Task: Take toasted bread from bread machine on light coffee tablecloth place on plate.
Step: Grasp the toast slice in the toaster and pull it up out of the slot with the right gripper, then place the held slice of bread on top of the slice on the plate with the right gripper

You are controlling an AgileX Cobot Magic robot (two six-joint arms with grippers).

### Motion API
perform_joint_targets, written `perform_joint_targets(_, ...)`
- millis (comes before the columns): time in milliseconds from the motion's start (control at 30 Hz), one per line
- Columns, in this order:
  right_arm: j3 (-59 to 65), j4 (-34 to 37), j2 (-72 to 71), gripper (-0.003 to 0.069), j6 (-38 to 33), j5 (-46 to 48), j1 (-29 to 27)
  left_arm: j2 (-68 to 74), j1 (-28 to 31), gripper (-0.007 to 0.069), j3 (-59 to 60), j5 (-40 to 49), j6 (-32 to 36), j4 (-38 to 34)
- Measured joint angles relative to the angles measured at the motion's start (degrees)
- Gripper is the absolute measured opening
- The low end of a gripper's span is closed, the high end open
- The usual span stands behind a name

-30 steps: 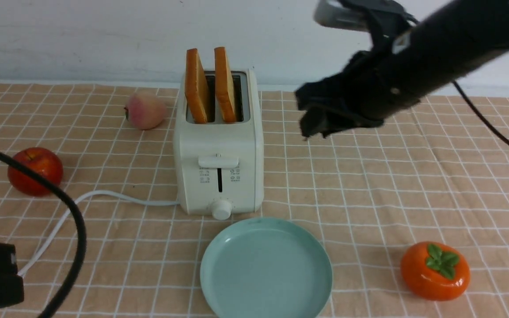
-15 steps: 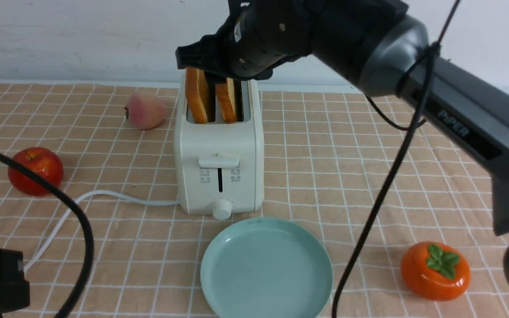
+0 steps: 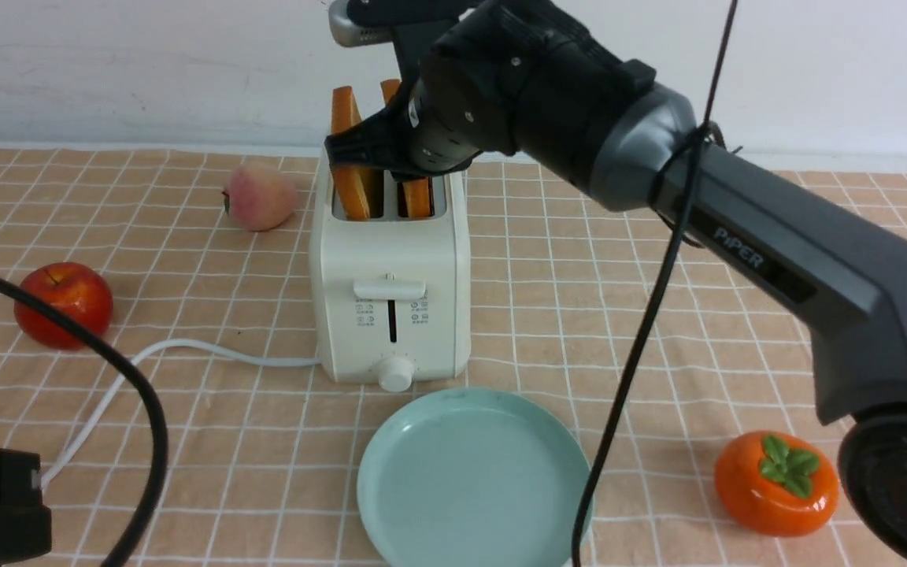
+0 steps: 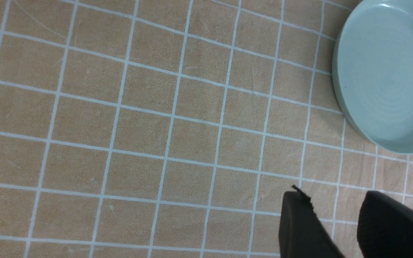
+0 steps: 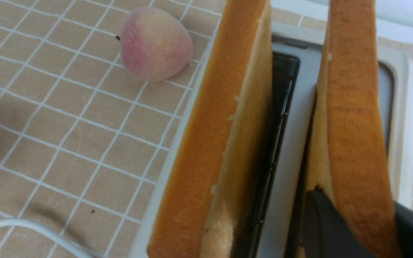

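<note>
Right wrist view, lower right: the right gripper (image 5: 357,211) clamps one toast slice (image 5: 353,107) — it and the other slice (image 5: 221,125) stand upright in the bread machine (image 5: 294,118), mid-frame.

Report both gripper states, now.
Left gripper: open, holding nothing.
Right gripper: closed on the right-slot toast, which sits in the bread machine.

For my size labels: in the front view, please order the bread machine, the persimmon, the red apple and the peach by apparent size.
1. bread machine
2. persimmon
3. red apple
4. peach
The persimmon sits nearest the camera and the peach farthest, so the fruits' real sizes may be alike.
</note>
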Motion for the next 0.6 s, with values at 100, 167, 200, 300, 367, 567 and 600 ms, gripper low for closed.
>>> perform_joint_targets(100, -0.82, -1.36, -2.77, 0.0117, 0.00, 0.25, 0.00, 0.00, 0.00, 0.0238, 0.00, 0.00, 0.00, 0.00)
perform_joint_targets(167, -1.85, -2.91, -7.24, 0.0117, -0.46, 1.14, 0.00, 0.00, 0.00, 0.0238, 0.00, -0.06, 0.00, -0.18)
perform_joint_targets(200, -2.05, -3.32, -9.37, 0.0117, -1.18, 1.92, 0.00, 0.00, 0.00, 0.0238, 0.00, -0.06, 0.00, -0.19)
perform_joint_targets(300, -2.51, -3.86, -14.17, 0.0117, -4.00, 5.28, 0.00, 0.00, 0.00, 0.0238, 0.00, -0.06, 0.00, -0.38)
perform_joint_targets(367, -2.75, -4.22, -18.79, 0.0117, -8.14, 9.55, 0.00, 0.00, 0.00, 0.0238, 0.00, -0.06, 0.00, -0.41)
perform_joint_targets(567, 7.02, -4.65, -31.37, 0.0117, -12.39, 15.04, -1.42, 0.00, 0.00, 0.0238, 0.00, 0.00, 0.00, -0.59)
perform_joint_targets(600, 11.45, -4.87, -34.36, 0.0117, -12.44, 14.97, -1.79, 0.00, 0.00, 0.0238, 0.00, 0.00, 0.00, -0.63)
